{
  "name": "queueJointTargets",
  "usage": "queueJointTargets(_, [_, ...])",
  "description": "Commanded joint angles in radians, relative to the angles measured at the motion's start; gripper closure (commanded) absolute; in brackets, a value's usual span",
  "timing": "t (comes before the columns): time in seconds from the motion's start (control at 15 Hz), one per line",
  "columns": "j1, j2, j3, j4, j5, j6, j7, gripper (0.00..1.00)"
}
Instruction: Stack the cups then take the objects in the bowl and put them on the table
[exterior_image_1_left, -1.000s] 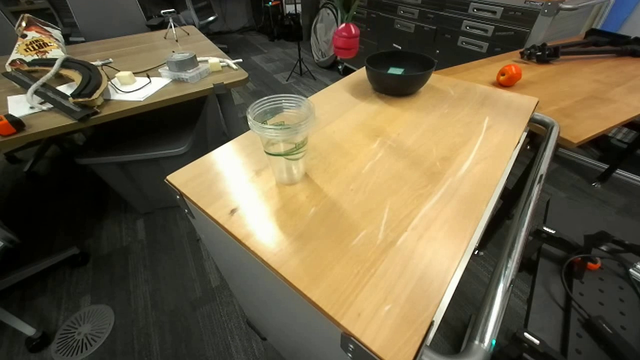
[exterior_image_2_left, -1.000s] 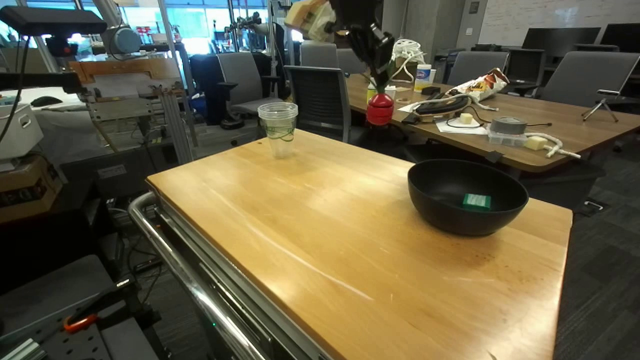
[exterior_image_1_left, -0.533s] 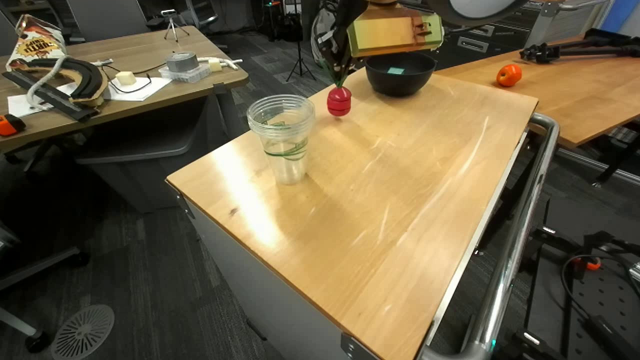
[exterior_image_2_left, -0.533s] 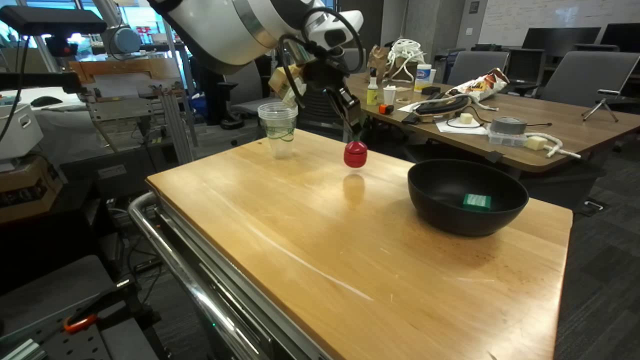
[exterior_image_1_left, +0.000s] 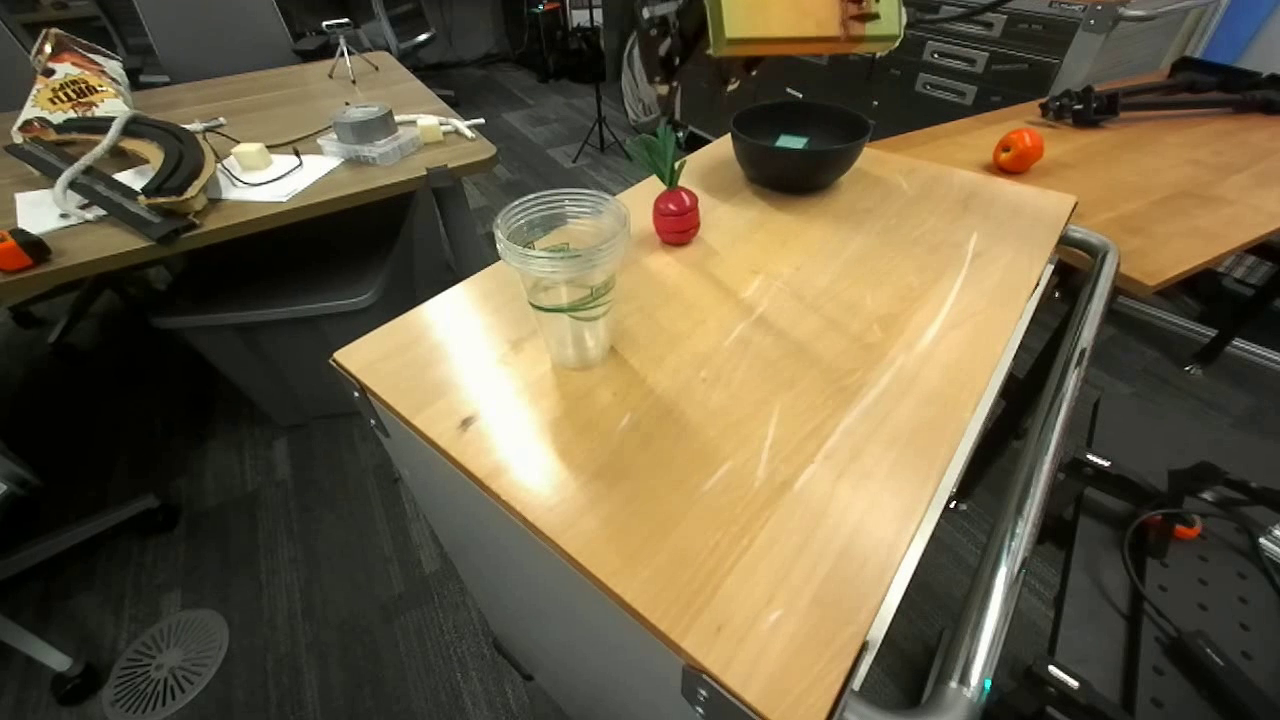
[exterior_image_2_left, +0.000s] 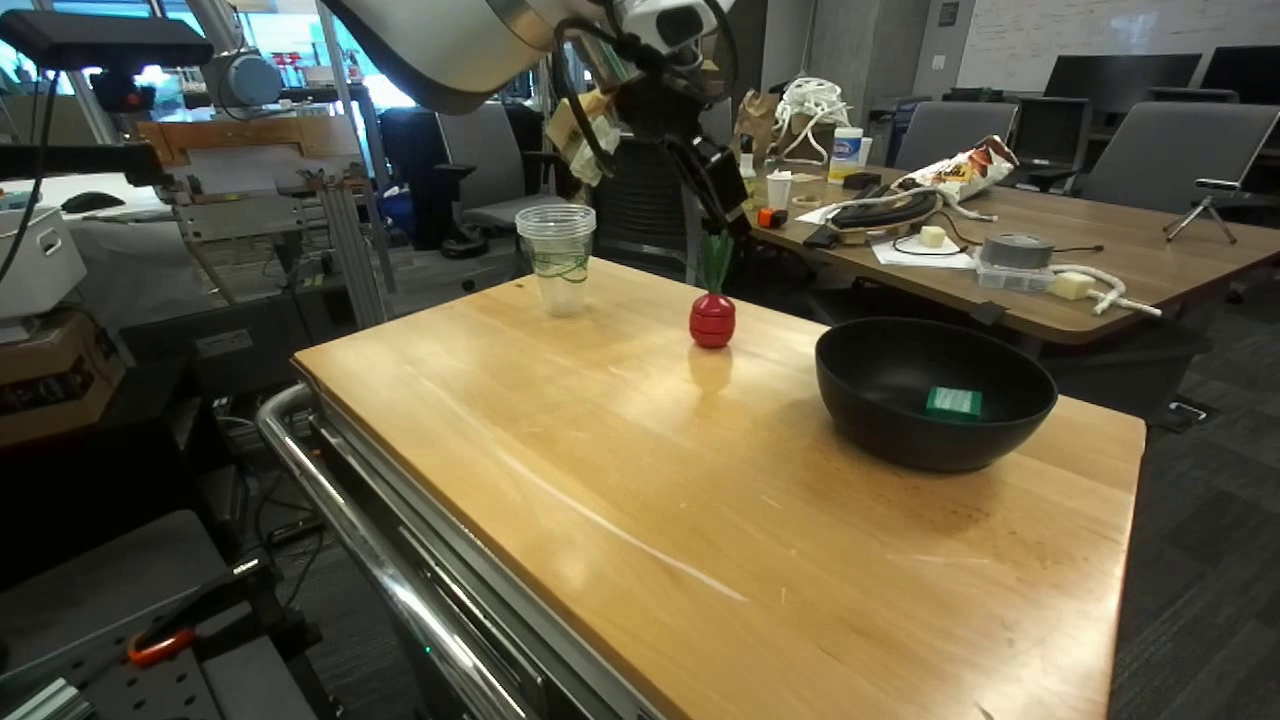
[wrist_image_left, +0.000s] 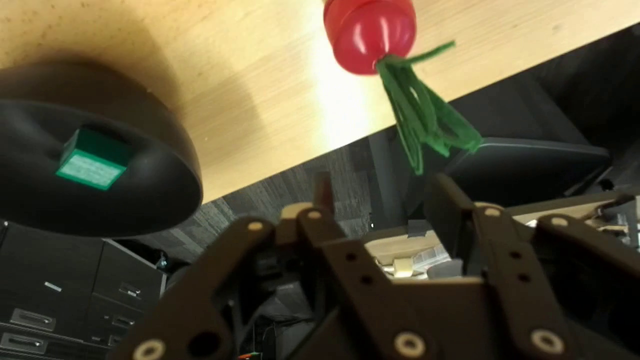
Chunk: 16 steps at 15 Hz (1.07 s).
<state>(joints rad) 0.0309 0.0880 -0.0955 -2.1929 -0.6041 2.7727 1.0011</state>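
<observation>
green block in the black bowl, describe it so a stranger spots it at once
Find the light-wood table, then the wide black bowl on it. Inside lies a green block with a paler face; its boxy shape sets it apart from the round, leafy red toy outside the bowl.

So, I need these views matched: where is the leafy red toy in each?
In an exterior view: red toy, upper middle.
In an exterior view: red toy, near the centre.
Wrist view: red toy, top middle, partly cut off.
Shared landmark: black bowl, right of it in both exterior views, left in wrist view.
</observation>
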Motion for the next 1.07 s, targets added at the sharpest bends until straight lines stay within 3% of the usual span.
queueJointTargets(0.0, [-0.028,-0.138,-0.021,-0.037,0.026,-0.113,-0.093,0.18])
queueJointTargets(0.13, [-0.080,-0.170,-0.029,-0.039,0.149,-0.199,-0.255,0.03])
queueJointTargets(0.2, [-0.068,-0.109,0.001,-0.008,0.073,-0.152,-0.136,0.00])
queueJointTargets(0.27, [-0.085,-0.124,-0.001,-0.010,0.089,-0.164,-0.168,0.12])
queueJointTargets(0.4, [-0.089,-0.119,0.000,-0.013,0.087,-0.163,-0.166,0.00])
queueJointTargets(0.53, [-0.081,-0.107,0.011,-0.013,0.086,-0.163,-0.158,0.00])
queueJointTargets(0.6, [-0.077,-0.087,0.014,0.021,0.141,-0.228,-0.272,0.00])
queueJointTargets(0.73, [-0.090,-0.048,0.002,0.117,0.216,-0.415,-0.321,0.00])
queueJointTargets(0.87, [-0.102,-0.023,-0.013,0.192,0.159,-0.547,-0.308,0.00])
queueJointTargets(1.0, [-0.115,-0.012,-0.028,0.225,0.101,-0.601,-0.396,0.00])
